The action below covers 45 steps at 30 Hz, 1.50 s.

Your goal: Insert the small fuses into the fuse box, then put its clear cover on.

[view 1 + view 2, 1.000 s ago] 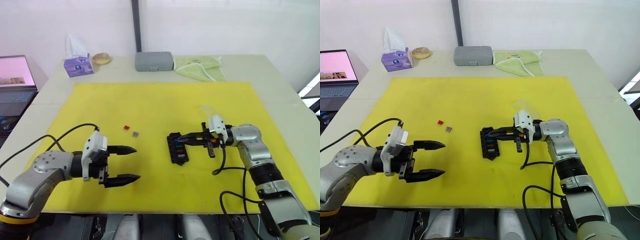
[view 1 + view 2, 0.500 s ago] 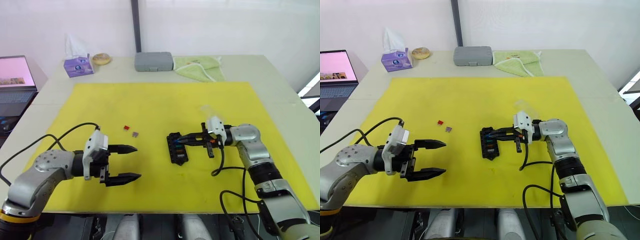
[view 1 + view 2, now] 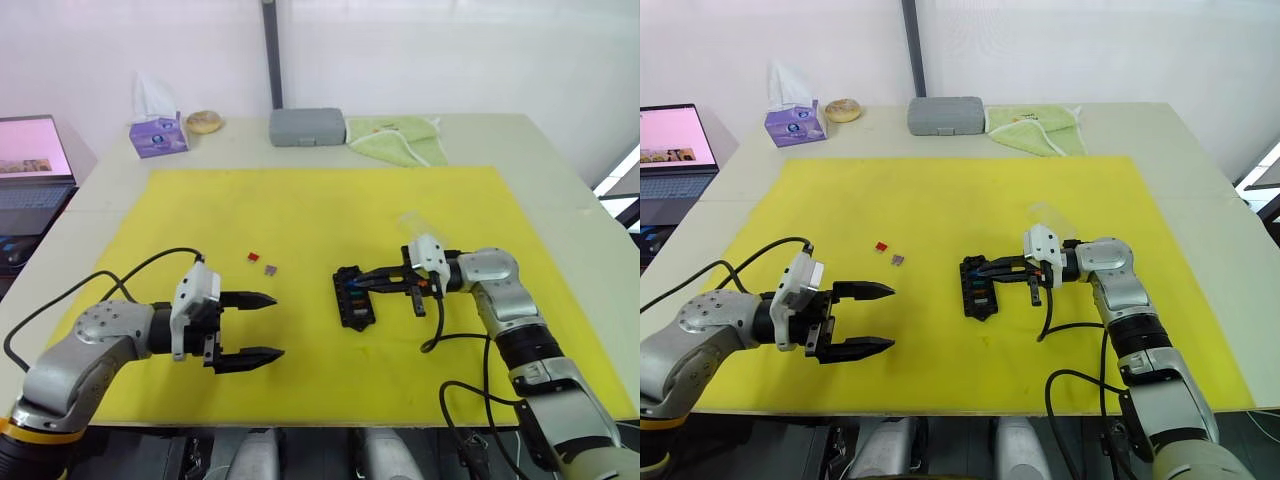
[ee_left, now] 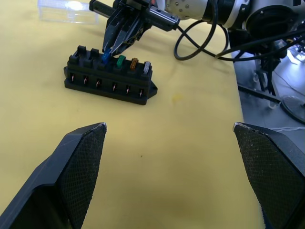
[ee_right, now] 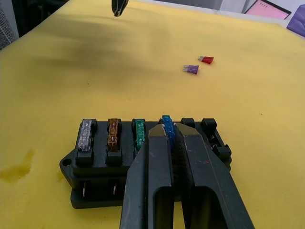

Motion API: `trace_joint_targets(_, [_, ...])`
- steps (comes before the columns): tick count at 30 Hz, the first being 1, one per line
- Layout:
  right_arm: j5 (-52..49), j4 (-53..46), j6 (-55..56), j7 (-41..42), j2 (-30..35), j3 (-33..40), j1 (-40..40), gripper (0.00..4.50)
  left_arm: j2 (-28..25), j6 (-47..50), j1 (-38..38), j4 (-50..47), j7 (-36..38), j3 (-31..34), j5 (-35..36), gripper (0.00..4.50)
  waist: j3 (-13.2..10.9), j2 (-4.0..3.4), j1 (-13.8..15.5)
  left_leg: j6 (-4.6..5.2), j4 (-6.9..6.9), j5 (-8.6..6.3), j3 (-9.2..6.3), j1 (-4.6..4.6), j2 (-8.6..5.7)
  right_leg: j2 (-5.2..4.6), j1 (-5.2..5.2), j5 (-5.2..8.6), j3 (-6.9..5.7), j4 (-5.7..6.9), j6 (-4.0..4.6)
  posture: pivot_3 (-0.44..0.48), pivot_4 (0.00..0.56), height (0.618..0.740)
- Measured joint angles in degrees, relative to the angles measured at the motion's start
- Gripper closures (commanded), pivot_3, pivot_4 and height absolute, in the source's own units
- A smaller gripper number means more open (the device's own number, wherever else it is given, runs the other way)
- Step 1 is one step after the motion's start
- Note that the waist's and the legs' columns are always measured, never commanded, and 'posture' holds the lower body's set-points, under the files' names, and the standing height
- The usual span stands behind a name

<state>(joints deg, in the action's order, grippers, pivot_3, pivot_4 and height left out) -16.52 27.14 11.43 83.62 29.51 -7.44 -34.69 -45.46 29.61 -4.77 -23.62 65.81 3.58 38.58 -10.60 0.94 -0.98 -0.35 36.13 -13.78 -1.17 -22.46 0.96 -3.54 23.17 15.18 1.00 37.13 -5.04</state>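
The black fuse box [image 3: 354,296] lies on the yellow mat [image 3: 320,200], with grey, orange and green fuses [image 5: 139,132] seated in its slots. My right gripper [image 5: 169,131] is shut on a blue fuse [image 5: 166,123] standing in the slot beside the green one. A red fuse [image 3: 253,256] and a purple fuse [image 3: 270,268] lie loose on the mat to the left of the box. The clear cover [image 3: 420,222] rests on the mat just behind my right gripper. My left gripper [image 3: 262,325] hovers open and holds nothing, left of the box and nearer the front edge.
Along the table's back edge stand a grey case [image 3: 307,125], a green cloth [image 3: 395,135], a purple tissue box [image 3: 157,135] and a round tan object [image 3: 205,121]. A laptop [image 3: 25,160] sits at the far left. Black cables trail from both arms across the mat.
The camera has tilted slightly. My left gripper has stayed where it was. The right gripper stays at the fuse box with the blue fuse.
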Motion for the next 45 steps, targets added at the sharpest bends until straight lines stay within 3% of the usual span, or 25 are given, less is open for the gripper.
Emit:
trace_joint_targets(15, [-1.5, 0.0, -2.0, 1.0, 0.1, 0.6, 0.1, 4.5, 0.7, 0.0, -0.6, 0.7, 0.0, -0.5, -0.7, 0.03, 0.0, 0.0, 0.0, 0.0, 0.0, 0.0, 0.0, -0.01, 0.0, -0.01, 0.01, 0.0, 0.0, 0.0, 0.0, 0.0, 0.15, 0.74])
trace_joint_targets(20, [-1.4, 0.0, -1.6, 0.9, 0.1, 0.7, 0.2, 2.65, 0.7, 0.0, -1.0, 1.1, 0.0, -0.6, -1.1, 0.0, 0.0, 0.0, 0.0, 0.0, 0.0, 0.0, 0.0, -0.01, 0.0, -0.01, 0.01, 0.0, 0.0, 0.0, 0.0, 0.0, 0.15, 0.74])
trace_joint_targets(30, [-2.5, -0.6, -1.8, 0.5, 0.2, 2.3, 0.2, 2.65, 0.8, 0.0, -1.8, 1.9, 0.1, -0.6, -1.8, 0.0, 0.0, -0.01, 0.0, 0.0, 0.0, 0.0, 0.01, -0.02, 0.0, -0.02, 0.02, 0.0, 0.01, 0.0, 0.0, 0.0, 0.15, 0.74])
trace_joint_targets(36, [-4.7, -8.5, -8.3, -0.8, 1.1, 3.2, 1.2, 2.65, 0.8, -0.3, -1.7, 2.3, 0.4, -0.6, -1.9, 0.0, 0.0, -0.01, 0.1, 0.0, -0.01, 0.0, -0.02, -0.03, 0.0, -0.02, 0.04, 0.0, 0.01, 0.0, 0.0, 0.0, 0.15, 0.74])
trace_joint_targets(40, [-5.1, -12.8, -12.6, -2.1, 1.2, 3.1, 3.0, 3.73, 0.8, -0.5, -1.9, 2.9, 0.5, -0.6, -2.1, 0.0, 0.0, -0.01, 0.1, 0.0, -0.01, 0.0, -0.02, -0.03, 0.0, -0.02, 0.04, 0.0, 0.01, 0.0, 0.0, 0.0, 0.15, 0.74])
trace_joint_targets(41, [-5.1, -13.5, -13.3, -2.3, 1.2, 3.1, 3.1, 4.36, 0.8, -0.5, -2.2, 3.1, 0.5, -0.6, -2.2, 0.0, 0.0, -0.01, 0.1, 0.0, -0.01, 0.0, -0.01, -0.03, 0.0, -0.02, 0.04, 0.0, 0.01, 0.0, 0.0, 0.0, 0.15, 0.74])
trace_joint_targets(45, [-5.0, -14.4, -15.1, -2.6, 1.2, 2.9, 3.1, 4.46, 0.8, -0.6, -2.9, 3.4, 0.5, -0.7, -2.6, 0.0, 0.0, -0.01, 0.1, 0.0, -0.01, 0.0, 0.0, -0.03, 0.0, -0.02, 0.04, 0.0, 0.01, -0.01, 0.0, 0.0, 0.15, 0.74])
